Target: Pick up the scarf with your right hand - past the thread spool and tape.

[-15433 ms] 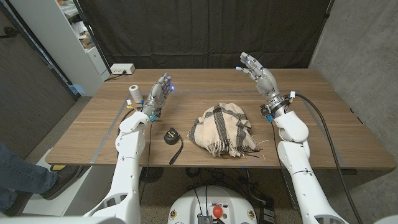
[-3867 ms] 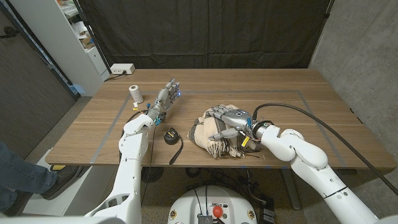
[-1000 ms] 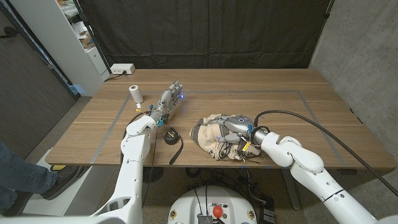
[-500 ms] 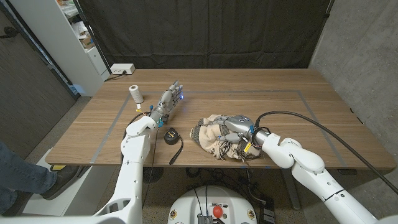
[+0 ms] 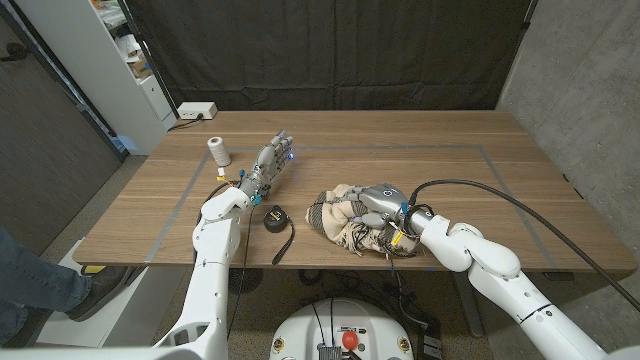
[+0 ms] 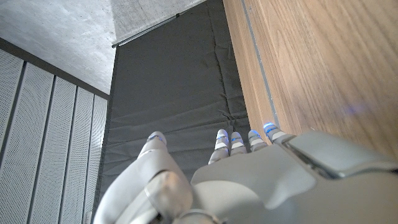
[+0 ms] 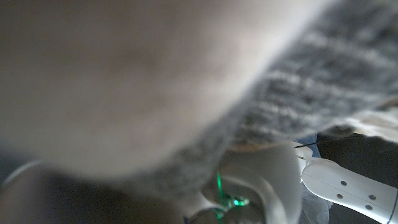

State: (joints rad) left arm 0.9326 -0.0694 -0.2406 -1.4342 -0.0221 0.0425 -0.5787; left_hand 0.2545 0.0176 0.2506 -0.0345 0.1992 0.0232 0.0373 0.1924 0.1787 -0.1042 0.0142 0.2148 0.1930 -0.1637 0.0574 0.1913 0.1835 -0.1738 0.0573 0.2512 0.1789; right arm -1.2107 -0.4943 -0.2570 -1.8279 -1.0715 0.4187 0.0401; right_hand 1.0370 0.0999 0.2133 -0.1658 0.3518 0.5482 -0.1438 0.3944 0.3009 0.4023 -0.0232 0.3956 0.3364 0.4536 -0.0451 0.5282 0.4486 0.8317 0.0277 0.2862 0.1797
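The beige scarf (image 5: pixel 338 213) with dark stripes lies bunched on the table, right of middle near the front edge. My right hand (image 5: pixel 372 202) sits on top of it with fingers curled into the cloth, gripping a fold. Blurred beige and grey knit of the scarf (image 7: pixel 186 74) presses close against the right wrist camera. The white thread spool (image 5: pixel 216 151) stands at the far left. A black tape measure (image 5: pixel 273 215) with its strap out lies front left of the scarf. My left hand (image 5: pixel 271 162) is raised over the table between spool and scarf, fingers (image 6: pixel 239 138) straight and apart, holding nothing.
A white power strip (image 5: pixel 195 111) lies at the table's back left corner. A white shelf unit (image 5: pixel 110 50) stands beyond the left side. A black cable (image 5: pixel 500 190) loops over the table from my right wrist. A person's leg shows at the lower left edge.
Over the last second my right hand has stayed still, closed on the scarf. My left hand has stayed put.
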